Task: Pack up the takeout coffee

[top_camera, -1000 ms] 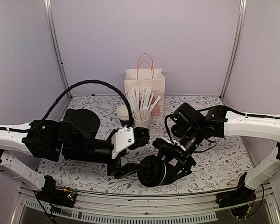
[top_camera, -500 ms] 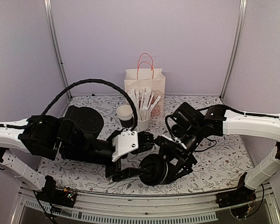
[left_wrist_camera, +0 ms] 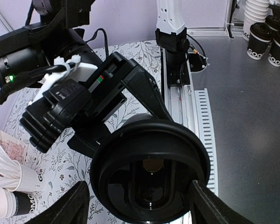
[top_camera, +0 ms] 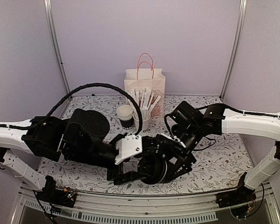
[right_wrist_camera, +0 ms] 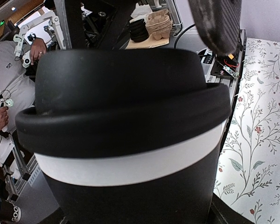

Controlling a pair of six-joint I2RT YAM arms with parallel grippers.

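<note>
The takeout coffee (top_camera: 154,169), a black paper cup with a white band and a black lid, is held on its side high over the table's front middle. My right gripper (top_camera: 171,161) is shut on the cup body, which fills the right wrist view (right_wrist_camera: 130,186) under its lid (right_wrist_camera: 126,93). My left gripper (top_camera: 144,159) faces the cup from the left. In the left wrist view the lid (left_wrist_camera: 149,163) sits face-on between my open fingers (left_wrist_camera: 79,205). A sliver of table shows between the left finger and the lid.
A white paper bag (top_camera: 144,81) with orange handles stands at the back middle. In front of it are a white cup of wrapped sticks (top_camera: 142,122) and a stack of lidless cups (top_camera: 125,114). The table's front rail (top_camera: 144,205) runs just below the grippers.
My left gripper has moved right toward the cup, and its fingers now straddle the lid. The right gripper and cup have barely shifted.
</note>
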